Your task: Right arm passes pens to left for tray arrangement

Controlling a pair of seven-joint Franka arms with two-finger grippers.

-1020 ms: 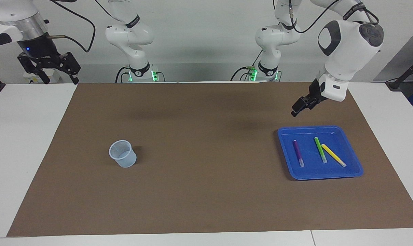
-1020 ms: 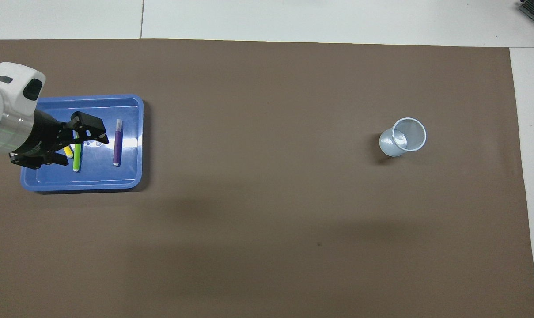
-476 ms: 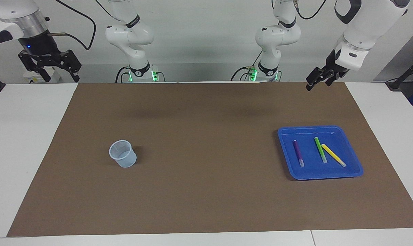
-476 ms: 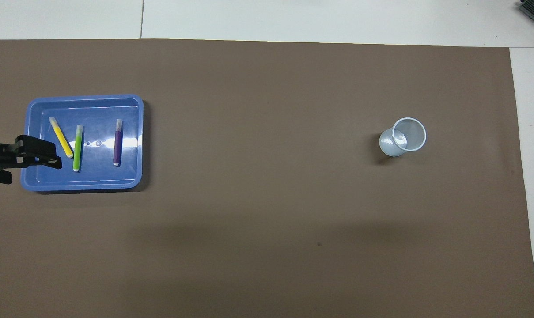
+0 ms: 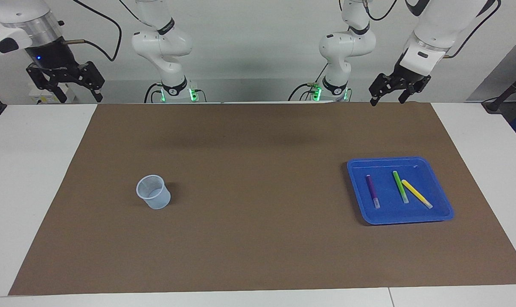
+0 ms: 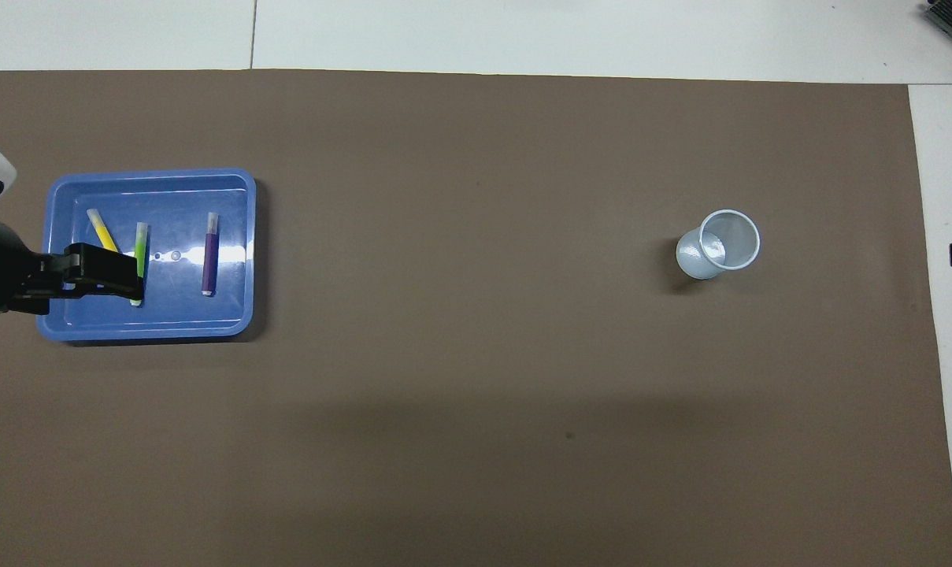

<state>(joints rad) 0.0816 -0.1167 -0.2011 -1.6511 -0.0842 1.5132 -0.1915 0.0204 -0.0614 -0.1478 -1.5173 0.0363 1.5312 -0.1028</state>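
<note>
Three slim pens, yellow (image 5: 416, 193), green (image 5: 400, 186) and purple (image 5: 372, 191), lay flat inside shallow blue plastic tray (image 5: 441, 209) near left arm's end. Left gripper (image 5: 388, 94) and right gripper (image 5: 65, 83), raised, spread wide, empty; arrangement apparently finished.

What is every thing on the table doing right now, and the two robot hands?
purple pen: lying in tray
green pen: lying in tray
yellow pen: lying in tray
tray: flat on mat
cup: upright, empty
left gripper: raised, open, empty
right gripper: raised, open, empty
</note>
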